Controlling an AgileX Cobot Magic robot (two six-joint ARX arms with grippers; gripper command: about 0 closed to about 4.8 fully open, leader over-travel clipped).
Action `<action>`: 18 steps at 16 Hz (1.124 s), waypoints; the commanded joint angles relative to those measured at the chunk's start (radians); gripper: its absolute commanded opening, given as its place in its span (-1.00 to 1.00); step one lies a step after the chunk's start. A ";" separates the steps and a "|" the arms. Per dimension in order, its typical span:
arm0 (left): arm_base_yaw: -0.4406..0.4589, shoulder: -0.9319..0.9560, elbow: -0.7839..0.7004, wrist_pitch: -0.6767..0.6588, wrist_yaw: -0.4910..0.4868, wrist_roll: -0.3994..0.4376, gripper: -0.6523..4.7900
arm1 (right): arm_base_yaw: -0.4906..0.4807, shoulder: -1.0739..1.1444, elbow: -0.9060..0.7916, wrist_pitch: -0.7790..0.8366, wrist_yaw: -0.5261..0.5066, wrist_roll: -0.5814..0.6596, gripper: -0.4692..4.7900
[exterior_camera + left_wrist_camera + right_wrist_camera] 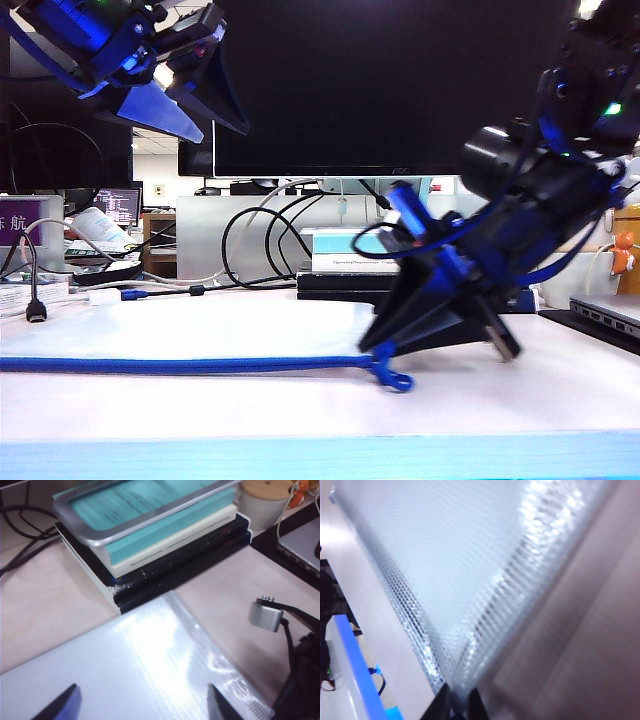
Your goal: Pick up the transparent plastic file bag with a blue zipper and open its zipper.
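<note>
Two grippers: left up high, right down low
Bag: transparent plastic file bag (140,665) lies flat on the table (45,610), one corner just beside the stacked books (160,545)
Zipper: blue zipper (180,365) along the near edge, cord pull (392,378) at its end
Right gripper (456,703): at the bag's near right corner, fingers pinched together on its edge
Left gripper (145,705): hovering above the bag, fingers wide apart, holding nothing

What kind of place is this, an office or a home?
Probably an office or lab desk: a monitor, stacked books, a laptop, and more desks with a lit screen behind.
</note>
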 commanded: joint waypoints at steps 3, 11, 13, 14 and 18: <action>-0.001 -0.003 0.000 -0.051 0.014 0.064 0.47 | -0.009 0.009 -0.012 0.143 -0.049 0.140 -0.86; -0.076 -0.130 -0.056 -0.037 -0.120 0.132 0.47 | -0.010 -0.076 0.185 0.113 -0.137 0.189 -0.86; -0.139 -0.135 -0.058 -0.038 -0.200 0.119 0.47 | -0.010 -0.082 0.211 0.117 -0.174 0.217 -0.86; -0.176 -0.135 -0.058 -0.049 -0.276 0.112 0.47 | -0.010 -0.089 0.219 0.117 -0.175 0.223 -0.86; -0.356 -0.127 -0.120 0.024 -0.538 0.035 0.47 | -0.010 -0.120 0.236 0.169 -0.227 0.290 -0.86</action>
